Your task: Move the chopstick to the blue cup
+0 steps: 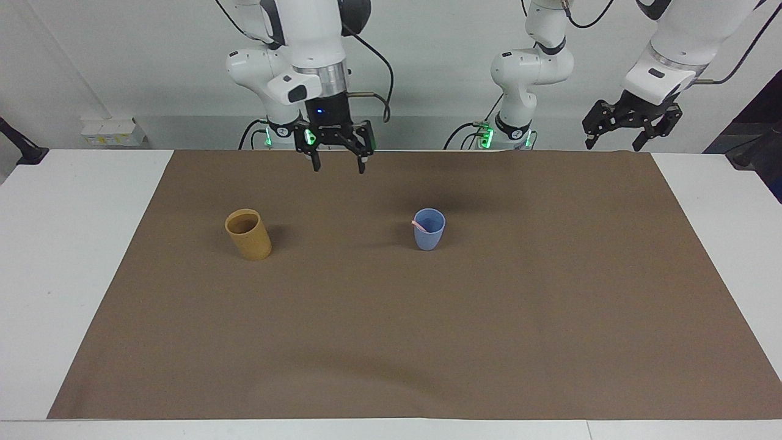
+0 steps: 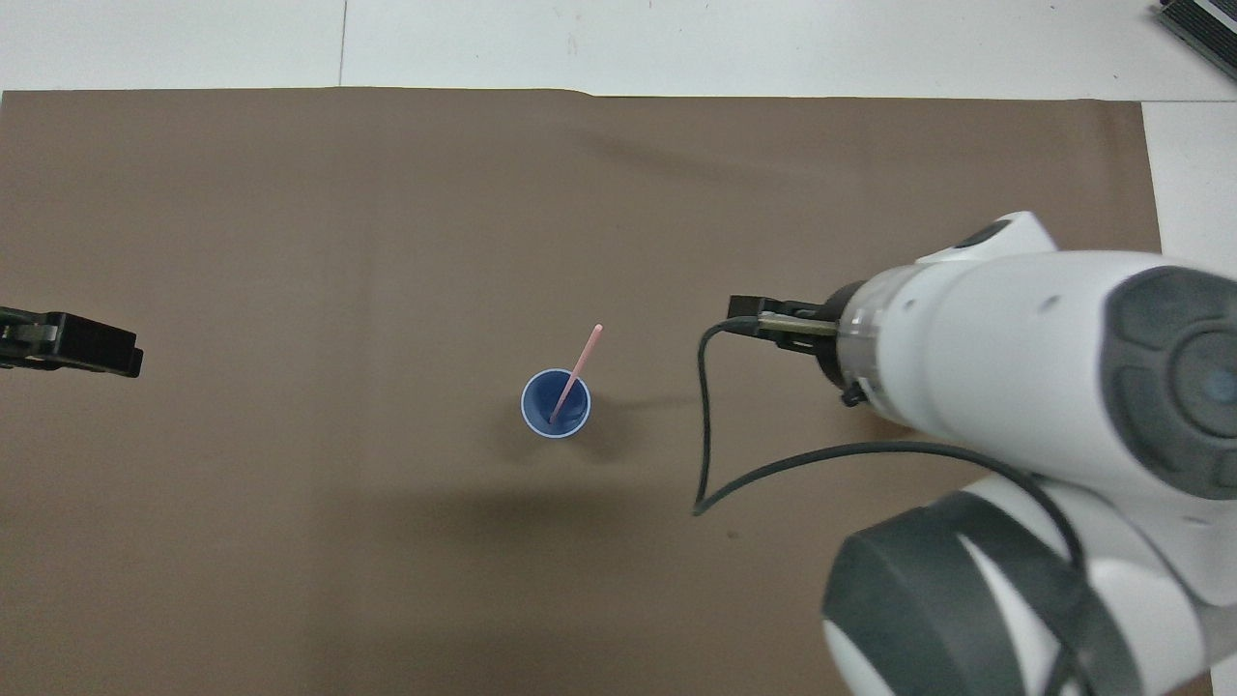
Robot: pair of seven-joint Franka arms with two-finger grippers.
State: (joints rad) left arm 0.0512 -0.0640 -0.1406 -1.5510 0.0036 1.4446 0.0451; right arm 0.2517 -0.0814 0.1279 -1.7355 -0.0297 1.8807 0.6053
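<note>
I see the chopstick [image 2: 577, 371] standing tilted in the blue cup [image 1: 429, 233]. My right gripper [image 1: 337, 164] hangs released and empty high over the mat, between the two cups. My left gripper [image 1: 630, 137] waits released at its own end.

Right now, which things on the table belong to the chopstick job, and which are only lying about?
Belonging to the job:
- chopstick, standing tilted in the blue cup
- blue cup

Only lying about:
- yellow cup, toward the right arm's end
- brown mat

Probably a robotics lab: two white arms [image 1: 525, 67] bolted behind a paper-covered table [image 1: 73, 244].
</note>
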